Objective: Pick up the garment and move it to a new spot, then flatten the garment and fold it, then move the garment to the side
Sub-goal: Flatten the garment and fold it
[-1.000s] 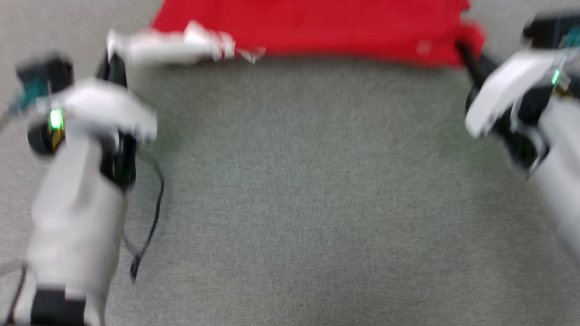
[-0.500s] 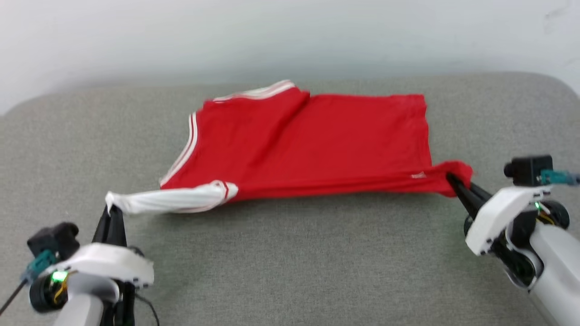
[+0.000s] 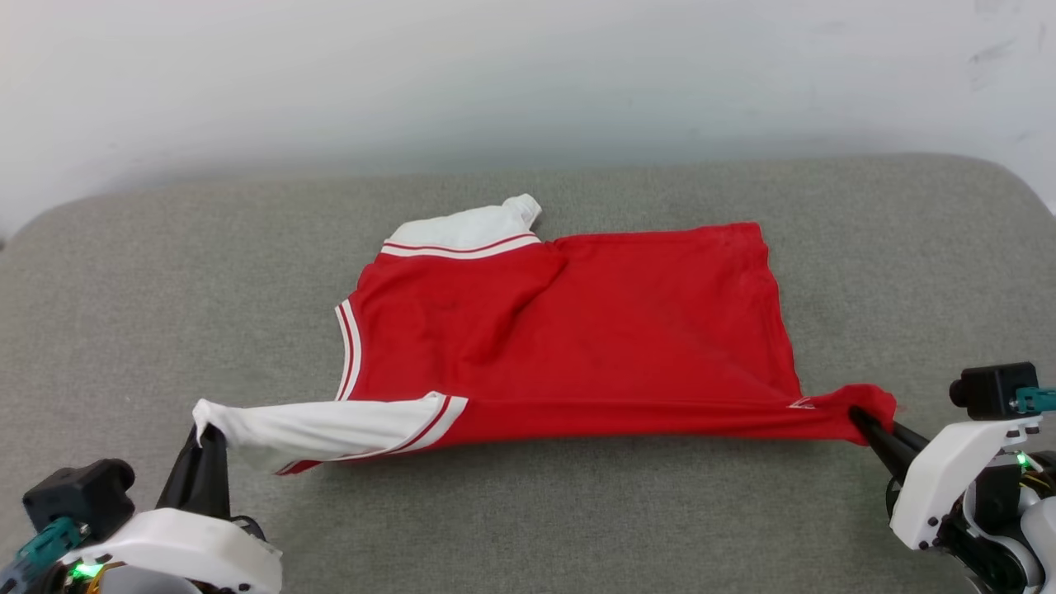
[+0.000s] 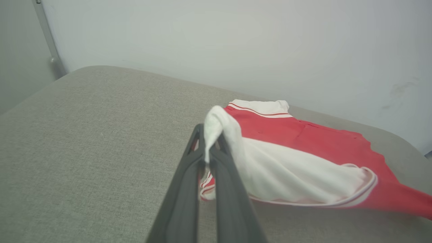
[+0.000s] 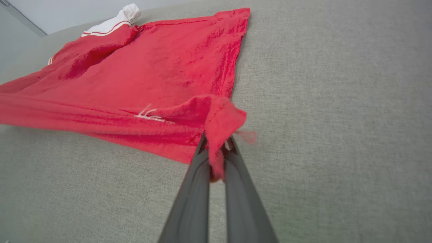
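Observation:
The garment [image 3: 594, 330], a red jersey with white sleeves and striped trim, lies spread on the grey cushioned surface [image 3: 528, 511], its lettering hidden. My left gripper [image 3: 205, 436] is shut on the tip of the near white sleeve [image 4: 297, 175], which is pulled out to the left and lifted slightly. My right gripper [image 3: 860, 417] is shut on the near red hem corner [image 5: 222, 118], stretched to the right. The near edge runs taut between the two grips. In the wrist views each pair of fingers [image 4: 202, 148] [image 5: 216, 148] pinches bunched cloth.
A pale wall [image 3: 528, 74] stands behind the surface's far edge. The surface rounds off at its far corners [image 3: 1006, 177]. A grey post [image 4: 47, 40] rises by the far left corner in the left wrist view.
The head camera has tilted up, so the whole picture shifted down. Both grippers still hold the garment, which now lies a little closer in, with the far white sleeve showing.

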Robot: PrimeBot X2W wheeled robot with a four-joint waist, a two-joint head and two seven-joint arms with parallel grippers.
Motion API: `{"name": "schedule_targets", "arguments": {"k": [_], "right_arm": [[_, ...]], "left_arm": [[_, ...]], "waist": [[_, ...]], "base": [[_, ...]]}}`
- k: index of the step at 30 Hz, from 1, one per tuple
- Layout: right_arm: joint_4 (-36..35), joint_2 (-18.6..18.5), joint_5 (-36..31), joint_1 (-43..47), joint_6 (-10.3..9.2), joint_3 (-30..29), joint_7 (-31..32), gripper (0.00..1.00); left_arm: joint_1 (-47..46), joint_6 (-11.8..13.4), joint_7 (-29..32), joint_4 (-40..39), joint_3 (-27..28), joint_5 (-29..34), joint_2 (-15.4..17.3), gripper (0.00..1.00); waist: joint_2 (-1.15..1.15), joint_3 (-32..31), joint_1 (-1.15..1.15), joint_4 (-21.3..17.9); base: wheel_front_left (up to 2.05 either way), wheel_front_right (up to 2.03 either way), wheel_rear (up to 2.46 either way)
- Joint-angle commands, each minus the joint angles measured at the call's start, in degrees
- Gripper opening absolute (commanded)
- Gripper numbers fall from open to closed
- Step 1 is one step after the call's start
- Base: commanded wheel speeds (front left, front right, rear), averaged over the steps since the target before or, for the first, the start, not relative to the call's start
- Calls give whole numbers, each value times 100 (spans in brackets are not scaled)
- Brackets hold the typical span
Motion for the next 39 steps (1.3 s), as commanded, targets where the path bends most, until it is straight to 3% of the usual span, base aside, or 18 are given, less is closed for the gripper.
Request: {"name": "schedule_targets", "arguments": {"k": [1, 7, 13, 26, 27, 28, 29, 30, 31, 39], "right_arm": [[-44, 8, -154, 152, -29, -190, 174, 0], [-603, 446, -956, 114, -23, -898, 1053, 0], [-751, 886, -1424, -226, -20, -1140, 1544, 0], [14, 1101, -1542, -1089, -18, -787, 993, 0], [123, 1098, -1547, -1102, -19, -747, 942, 20], [212, 1104, -1532, -1137, -18, -704, 880, 49], [299, 1112, -1513, -1159, -18, -665, 809, 100], [378, 1116, -1491, -1169, -19, -628, 740, 100], [432, 1110, -1461, -1181, -18, -592, 629, 100], [270, 870, -1217, -959, -18, -403, -662, 100]], "left_arm": [[-28, 45, 41, 1, 45, 55, 81, 0], [-702, -194, 253, 365, -268, 11, 23, 0], [-1557, -474, 308, 1265, -449, -70, -101, 0], [-2728, -1067, 190, 3104, -714, -249, -405, 0], [-2761, -1114, 214, 3188, -749, -267, -440, 0], [-2783, -1163, 258, 3302, -789, -288, -461, 0], [-2803, -1210, 296, 3393, -832, -324, -481, 21], [-2840, -1246, 264, 3449, -826, -338, -494, 49], [-2865, -1268, 234, 3523, -827, -354, -510, 100], [-2810, -1391, 157, 3705, -708, -472, -367, 100]], "waist": [[0, 79, 2, -22], [0, 536, 2, -47], [0, 961, 2, -48], [0, 1458, 2, -4], [0, 1468, 2, 4], [0, 1472, 2, 13], [0, 1469, 2, 22], [0, 1458, 2, 29], [0, 1440, 2, 34], [0, 1045, 2, 6]], "base": [[0, 0, 0], [0, 0, 0], [0, 0, 0], [0, 0, 0], [0, 0, 0], [0, 0, 0], [0, 0, 0], [0, 0, 0], [0, 0, 0], [0, 0, 0]]}}
